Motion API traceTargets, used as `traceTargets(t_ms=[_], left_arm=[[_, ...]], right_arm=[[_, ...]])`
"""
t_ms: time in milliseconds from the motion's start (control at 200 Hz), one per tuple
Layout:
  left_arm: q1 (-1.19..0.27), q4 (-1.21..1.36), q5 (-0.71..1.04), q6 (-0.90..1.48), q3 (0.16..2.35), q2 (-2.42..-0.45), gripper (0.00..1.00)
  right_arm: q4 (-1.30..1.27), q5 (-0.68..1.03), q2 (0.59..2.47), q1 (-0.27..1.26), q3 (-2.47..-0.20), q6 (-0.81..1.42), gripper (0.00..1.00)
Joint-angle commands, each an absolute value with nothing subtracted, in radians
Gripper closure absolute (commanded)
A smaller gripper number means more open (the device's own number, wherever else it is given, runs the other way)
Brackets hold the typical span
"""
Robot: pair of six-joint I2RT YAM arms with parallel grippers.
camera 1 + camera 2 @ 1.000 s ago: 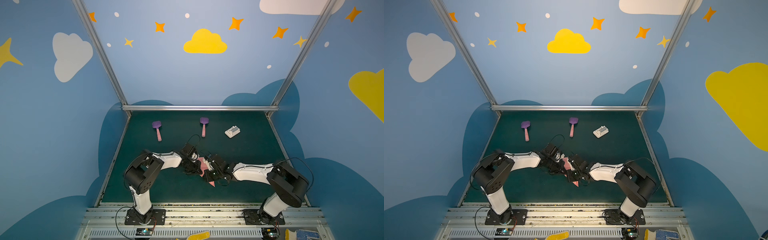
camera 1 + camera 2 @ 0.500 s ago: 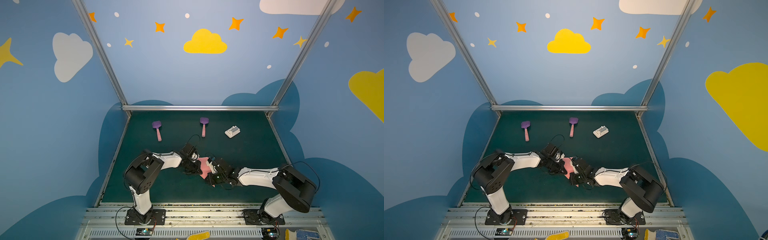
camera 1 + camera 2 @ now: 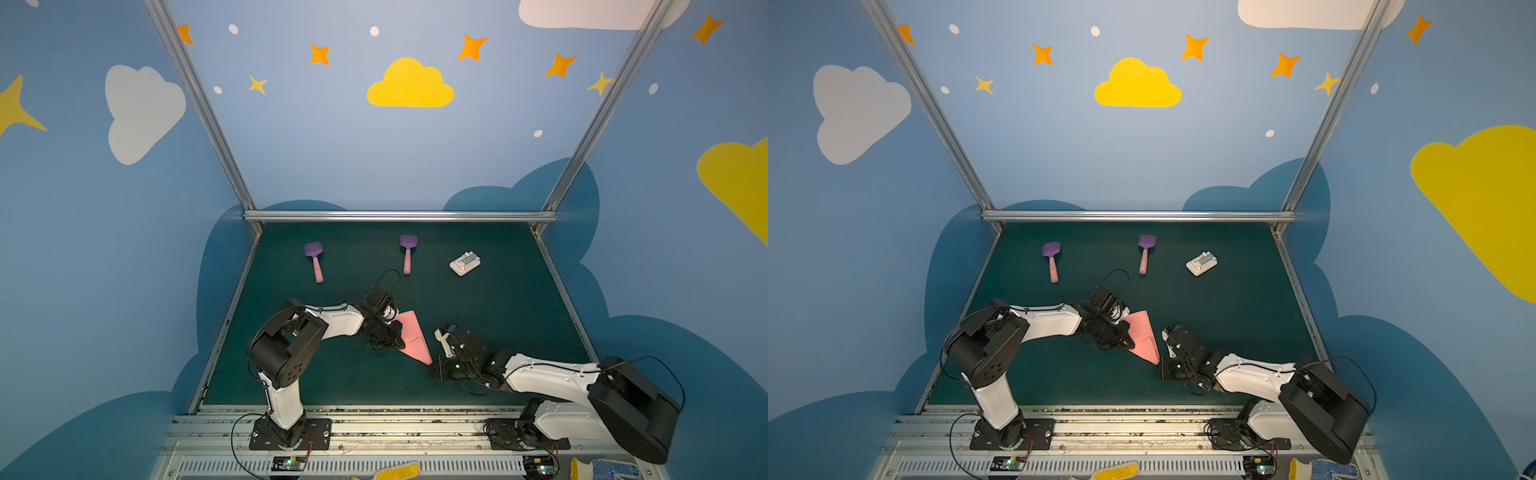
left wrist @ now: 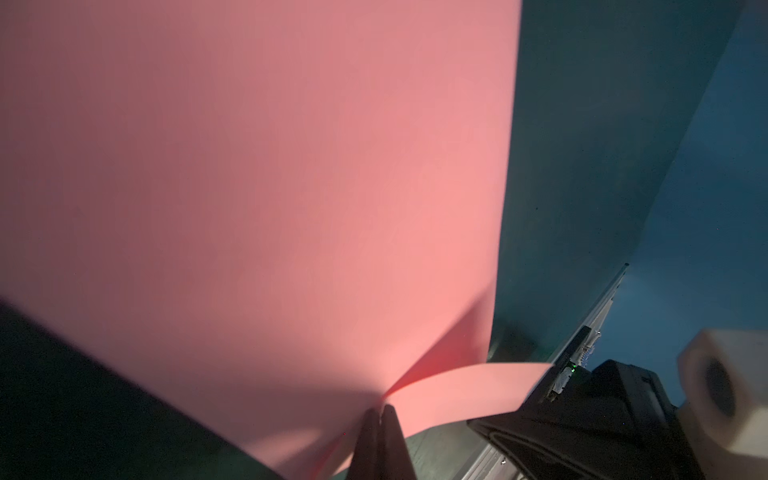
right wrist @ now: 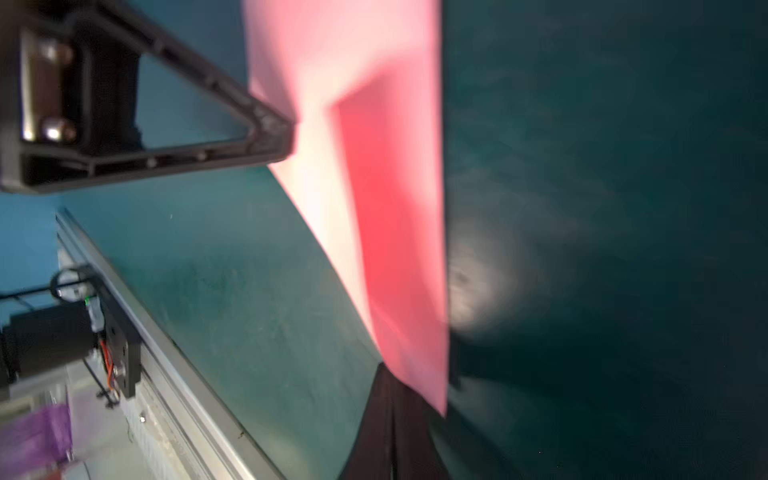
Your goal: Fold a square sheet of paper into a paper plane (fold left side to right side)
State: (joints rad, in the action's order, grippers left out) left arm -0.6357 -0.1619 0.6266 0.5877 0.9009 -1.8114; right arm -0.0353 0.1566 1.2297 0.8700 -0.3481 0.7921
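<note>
The left gripper (image 4: 380, 411) pinches the left edge of the folded pink paper (image 3: 412, 334). The right gripper (image 5: 390, 386) is clenched at its near tip; grasp unclear.

My table: dark green matte mat (image 3: 519, 299). On it, far side: purple-headed pink-handled spatula (image 3: 314, 262); second such spatula (image 3: 407, 253); small white plastic block (image 3: 465, 263). Nearer me: creased salmon-pink paper sheet (image 3: 413, 338).

The sheet of paper (image 3: 413, 336) is plain salmon-pink. The mat (image 3: 503, 320) is dark green. The spatulas (image 3: 316, 264) have purple heads and pink handles. The block (image 3: 464, 263) is white. The walls (image 3: 374, 166) are blue, with yellow clouds and orange stars.
</note>
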Motion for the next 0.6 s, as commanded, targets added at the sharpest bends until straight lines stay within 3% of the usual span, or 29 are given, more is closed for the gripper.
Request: traceTargets(t_ms=[0, 140, 255, 385, 596], left_arm=[[-0.651, -0.211, 0.55, 0.615, 0.88, -1.875, 0.96], [-0.655, -0.19, 0.543, 0.663, 0.862, -1.865, 0.96], [-0.659, -0.186, 0.534, 0.688, 0.858, -1.863, 0.96], [-0.661, -0.179, 0.539, 0.702, 0.859, -1.87, 0.96], [-0.661, -0.196, 0.539, 0.69, 0.87, -1.875, 0.96]], right_arm=[[0.172, 0.075, 1.139, 0.823, -0.284, 0.861, 1.0], [0.228, 0.089, 0.988, 0.808, -0.296, 0.877, 1.0], [0.202, 0.14, 0.967, 0.808, -0.334, 0.87, 1.0], [0.136, 0.205, 1.06, 0.825, -0.41, 0.858, 1.0], [0.038, 0.166, 1.285, 0.923, -0.554, 0.85, 1.0]])
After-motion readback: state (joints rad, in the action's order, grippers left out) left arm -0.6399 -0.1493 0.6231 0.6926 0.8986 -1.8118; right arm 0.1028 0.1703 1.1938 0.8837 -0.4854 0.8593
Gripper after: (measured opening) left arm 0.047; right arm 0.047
